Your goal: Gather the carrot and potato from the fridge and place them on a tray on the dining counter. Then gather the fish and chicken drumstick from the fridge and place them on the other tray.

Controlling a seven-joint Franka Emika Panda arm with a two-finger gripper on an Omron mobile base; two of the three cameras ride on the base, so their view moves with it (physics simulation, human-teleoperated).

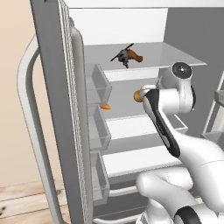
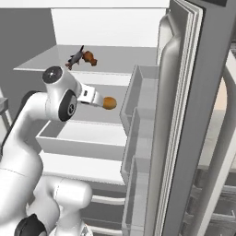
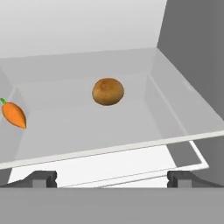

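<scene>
Fridge stood open, its door swung wide. The arm reached level into the middle shelf, so the first step, collecting the vegetables, looked in hand. The potato sat mid-shelf, straight ahead; the carrot lay apart at the shelf's edge. Fish and drumstick, hard to separate, rested on the upper shelf. The end effector was open and empty; next it needed to advance and close on the potato.

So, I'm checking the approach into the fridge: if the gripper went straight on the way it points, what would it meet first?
Probably the potato on the shelf, roughly ahead of the open gripper. The carrot lies off to one side. Depth is hard to judge.
</scene>
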